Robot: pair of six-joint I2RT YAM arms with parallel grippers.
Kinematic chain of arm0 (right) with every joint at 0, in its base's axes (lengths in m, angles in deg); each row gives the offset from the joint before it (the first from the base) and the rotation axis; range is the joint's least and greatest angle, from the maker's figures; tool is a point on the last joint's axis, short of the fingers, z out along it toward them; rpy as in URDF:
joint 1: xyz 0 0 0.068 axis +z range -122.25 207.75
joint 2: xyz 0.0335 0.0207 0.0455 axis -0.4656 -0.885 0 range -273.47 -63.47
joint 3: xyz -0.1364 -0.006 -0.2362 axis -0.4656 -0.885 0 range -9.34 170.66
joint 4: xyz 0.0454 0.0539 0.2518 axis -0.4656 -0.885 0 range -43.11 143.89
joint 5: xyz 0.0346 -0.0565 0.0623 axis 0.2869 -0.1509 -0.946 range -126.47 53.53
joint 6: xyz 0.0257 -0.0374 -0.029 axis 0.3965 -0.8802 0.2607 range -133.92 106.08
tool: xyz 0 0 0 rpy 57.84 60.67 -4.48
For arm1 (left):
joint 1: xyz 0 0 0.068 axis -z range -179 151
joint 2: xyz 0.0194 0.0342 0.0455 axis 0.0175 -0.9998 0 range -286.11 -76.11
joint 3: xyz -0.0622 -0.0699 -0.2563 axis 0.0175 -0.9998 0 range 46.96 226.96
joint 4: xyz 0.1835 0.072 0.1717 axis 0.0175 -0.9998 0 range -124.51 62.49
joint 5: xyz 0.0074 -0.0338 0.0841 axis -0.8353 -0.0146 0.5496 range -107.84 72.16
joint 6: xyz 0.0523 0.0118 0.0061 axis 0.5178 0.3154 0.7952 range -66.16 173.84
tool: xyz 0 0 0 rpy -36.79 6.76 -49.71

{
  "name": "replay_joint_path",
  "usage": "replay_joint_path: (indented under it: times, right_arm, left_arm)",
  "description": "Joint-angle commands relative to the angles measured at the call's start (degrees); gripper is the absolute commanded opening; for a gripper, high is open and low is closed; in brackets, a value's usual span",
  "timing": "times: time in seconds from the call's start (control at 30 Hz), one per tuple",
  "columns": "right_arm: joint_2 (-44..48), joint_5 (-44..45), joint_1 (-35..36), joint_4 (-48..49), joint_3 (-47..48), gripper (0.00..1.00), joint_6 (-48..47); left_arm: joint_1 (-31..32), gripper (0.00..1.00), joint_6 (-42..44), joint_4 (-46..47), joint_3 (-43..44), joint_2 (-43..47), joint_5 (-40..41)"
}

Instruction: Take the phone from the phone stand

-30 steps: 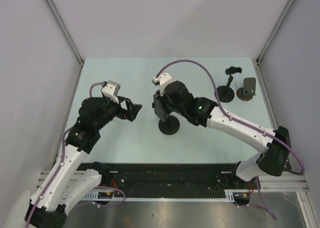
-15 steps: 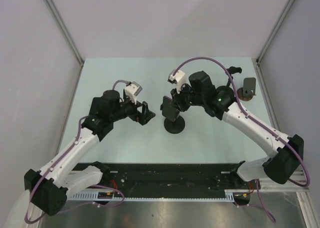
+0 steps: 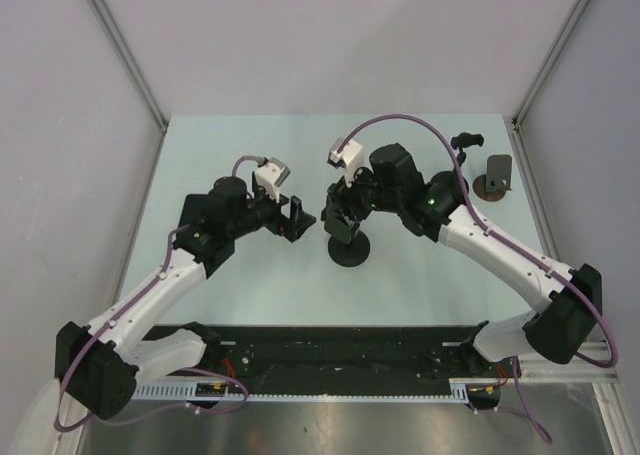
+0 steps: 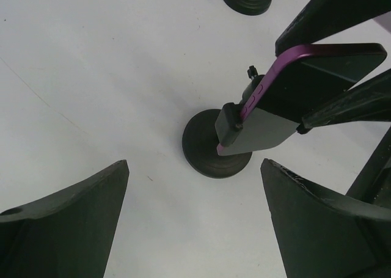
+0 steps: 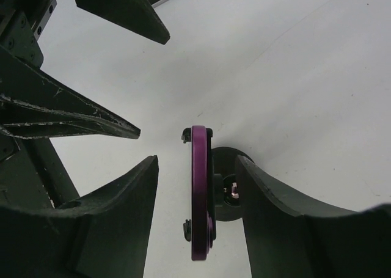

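Observation:
The phone (image 5: 199, 192), dark with a purple edge, stands clamped in the black phone stand (image 3: 350, 252) at mid table. It also shows in the left wrist view (image 4: 305, 76) above the stand's round base (image 4: 217, 153). My right gripper (image 5: 197, 159) is open and straddles the phone from above, with a gap on each side of it. In the top view the right gripper (image 3: 340, 215) is over the stand. My left gripper (image 3: 297, 218) is open and empty just left of the stand, and points at it in the left wrist view (image 4: 194, 165).
A second black stand (image 3: 452, 180) and a brown-based stand (image 3: 495, 175) are at the back right. The table's right rail (image 3: 535, 200) runs close to the right of them. My left fingers (image 5: 116, 9) show close to the phone in the right wrist view.
My left arm has reached right, bringing its open gripper close to the stand. My right wrist has shifted slightly right, its jaws now around the phone.

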Motion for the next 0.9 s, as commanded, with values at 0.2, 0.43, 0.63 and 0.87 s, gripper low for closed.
replay_joint_path:
  times: [0.2,0.43,0.63,0.87]
  right_arm:
    - [-2.5,2.1,1.3,0.7,0.4,0.39,0.6]
    - [-1.5,1.1,0.5,-0.7,0.4,0.00,0.9]
    - [-1.1,0.1,0.3,-1.5,0.4,0.00,0.9]
    - [-1.1,-0.3,0.3,-2.2,0.3,0.00,0.3]
  left_arm:
    - [0.2,0.91,-0.1,11.8,-2.9,-3.6,-4.3]
    - [0.3,0.88,-0.3,14.3,-1.7,-8.1,-7.4]
    - [1.1,0.85,0.4,14.8,-1.0,-11.0,-8.4]
    - [1.5,0.77,0.5,15.6,-0.1,-12.2,-7.8]
